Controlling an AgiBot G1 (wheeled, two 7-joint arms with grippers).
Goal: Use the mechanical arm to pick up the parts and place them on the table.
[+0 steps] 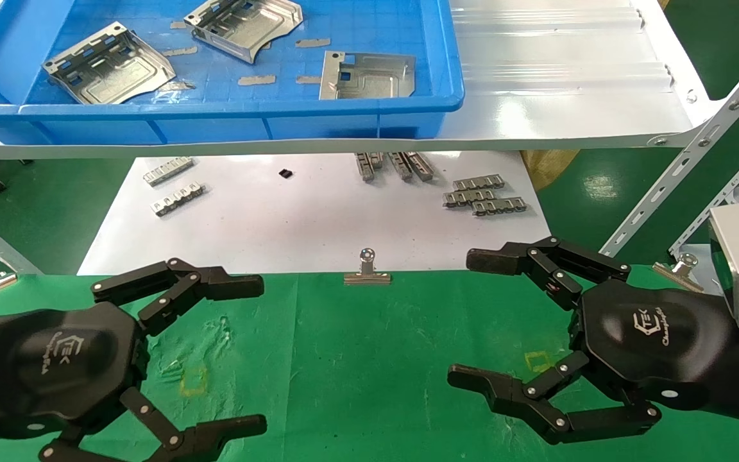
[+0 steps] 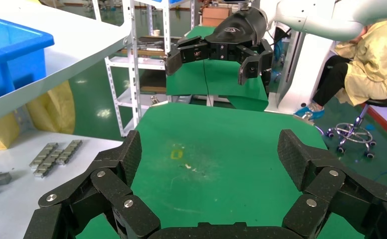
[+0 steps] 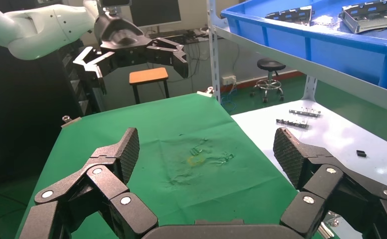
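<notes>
Three silver sheet-metal parts lie in a blue bin on the white shelf: one at the left, one at the back, one at the right. The green cloth table holds no parts. My left gripper hovers open and empty over the table's left side, near a yellow square. My right gripper hovers open and empty over the right side, near another yellow square. Both wrist views show wide-open jaws over bare green cloth.
A white sheet beyond the table carries small toothed metal strips. A binder clip sits at the cloth's far edge, another at the right. The white shelf overhangs it, with slotted metal braces at the right.
</notes>
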